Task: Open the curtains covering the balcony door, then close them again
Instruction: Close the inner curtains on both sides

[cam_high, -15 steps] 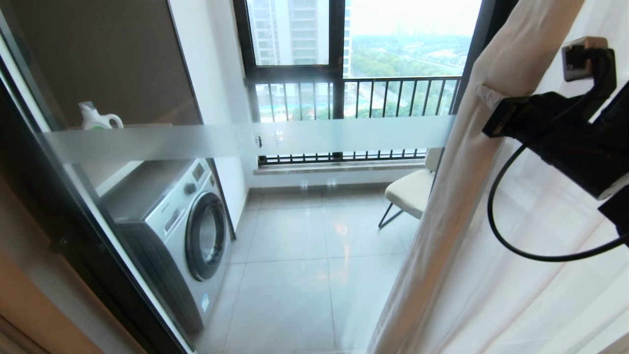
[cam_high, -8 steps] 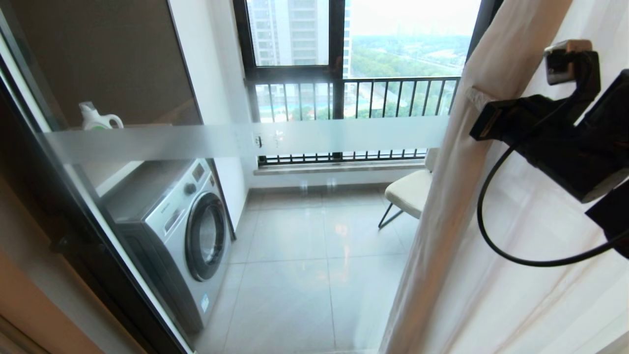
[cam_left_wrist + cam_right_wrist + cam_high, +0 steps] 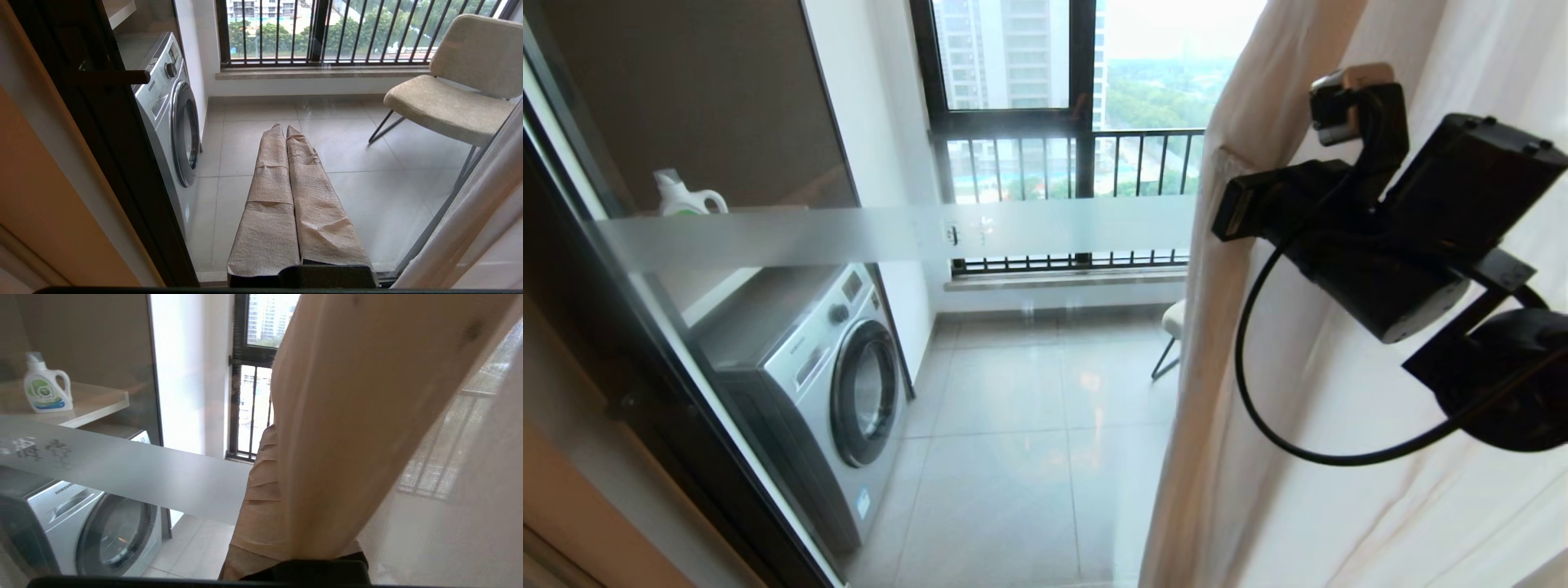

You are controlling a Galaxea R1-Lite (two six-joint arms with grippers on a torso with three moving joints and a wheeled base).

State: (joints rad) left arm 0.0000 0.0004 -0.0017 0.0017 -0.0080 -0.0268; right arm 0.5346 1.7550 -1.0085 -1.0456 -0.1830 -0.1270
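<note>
The curtains [image 3: 1258, 392] hang at three o'clock, and their leading edge has crept leftward over the balcony door [image 3: 1013, 229] since a moment ago, hiding most of the chair [image 3: 1172, 327] outside. So the closing half looks under way. The right gripper [image 3: 265, 490] has swung left with the fabric; its taped fingers sit clenched, probably on a fold, though cloth hides the contact. The left gripper [image 3: 286, 130] stays parked low, pressed shut on nothing.

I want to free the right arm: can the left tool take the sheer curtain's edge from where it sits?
Probably yes. The left tool points at the glass door low down, shut and empty, with the sheer curtain hanging off to one side and nothing between them.
</note>
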